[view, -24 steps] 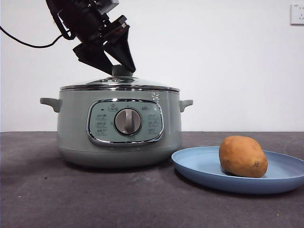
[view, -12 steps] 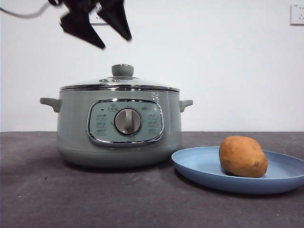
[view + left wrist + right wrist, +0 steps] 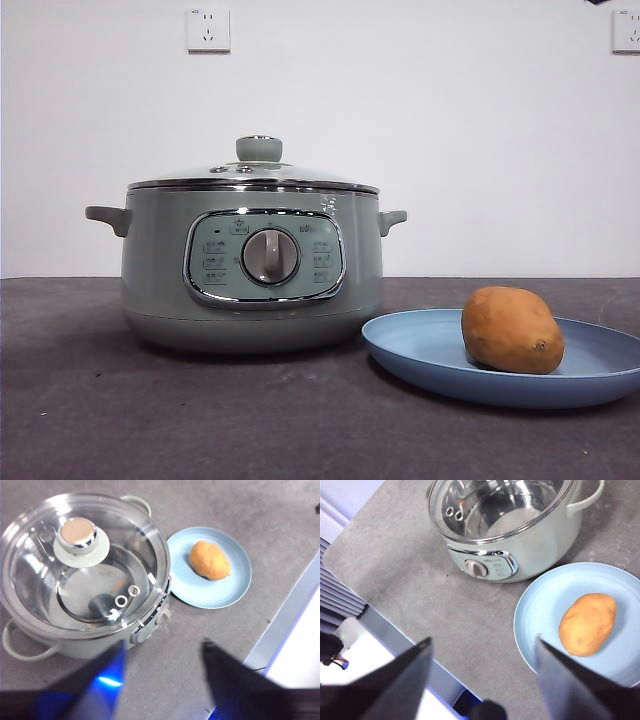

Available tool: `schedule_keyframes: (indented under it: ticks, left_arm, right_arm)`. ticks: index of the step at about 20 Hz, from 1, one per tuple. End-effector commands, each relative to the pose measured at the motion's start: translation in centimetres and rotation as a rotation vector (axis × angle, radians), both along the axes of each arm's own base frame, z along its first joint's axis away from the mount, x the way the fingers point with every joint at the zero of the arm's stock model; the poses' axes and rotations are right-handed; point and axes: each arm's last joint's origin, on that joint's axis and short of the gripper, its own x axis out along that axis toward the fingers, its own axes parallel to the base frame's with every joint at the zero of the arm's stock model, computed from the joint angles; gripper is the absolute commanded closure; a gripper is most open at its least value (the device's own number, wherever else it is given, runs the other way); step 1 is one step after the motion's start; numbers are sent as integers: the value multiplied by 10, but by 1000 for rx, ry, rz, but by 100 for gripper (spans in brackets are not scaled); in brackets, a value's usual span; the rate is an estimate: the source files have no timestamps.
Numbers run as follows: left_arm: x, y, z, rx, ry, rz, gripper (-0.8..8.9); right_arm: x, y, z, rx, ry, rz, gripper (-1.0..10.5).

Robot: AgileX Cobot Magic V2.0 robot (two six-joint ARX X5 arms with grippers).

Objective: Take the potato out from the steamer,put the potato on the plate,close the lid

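The sage-green steamer (image 3: 250, 270) stands on the dark table with the glass lid (image 3: 252, 175) resting on it, pale green knob (image 3: 259, 148) on top. The orange-brown potato (image 3: 511, 329) lies on the light-blue plate (image 3: 420, 345) to the steamer's right. My left gripper (image 3: 162, 667) is open and empty, high above the table beside the steamer (image 3: 75, 640), the lid (image 3: 82, 565), the plate (image 3: 220, 592) and the potato (image 3: 210, 560). My right gripper (image 3: 482, 670) is open and empty, high above the plate (image 3: 545, 610), the potato (image 3: 587, 624) and the steamer (image 3: 520, 540).
A white wall with two sockets (image 3: 208, 29) stands behind the table. The table's near edge (image 3: 395, 630) runs below the steamer's control panel; beyond it lies a white surface (image 3: 300, 650). A black arm tip (image 3: 598, 2) shows at the top right corner.
The gripper that was at the lid's knob let go, rose up and left the front view. The lid stays on the steamer. The potato and plate have not moved.
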Motion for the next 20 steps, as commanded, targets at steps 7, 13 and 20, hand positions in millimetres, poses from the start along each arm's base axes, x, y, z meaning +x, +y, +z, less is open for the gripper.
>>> schedule_keyframes:
  ticks: [7,13,20]
  left_arm:
    - [-6,2,4,-10,-10,1,818]
    - [-6,2,4,-10,-10,1,818]
    - [-6,2,4,-13,-19,2,818]
  right_arm:
    - [0,0,1,-5,-11,2,946]
    - [0,0,1,-5,-11,2,946]
    - [0,0,1,-5,-11,2,946]
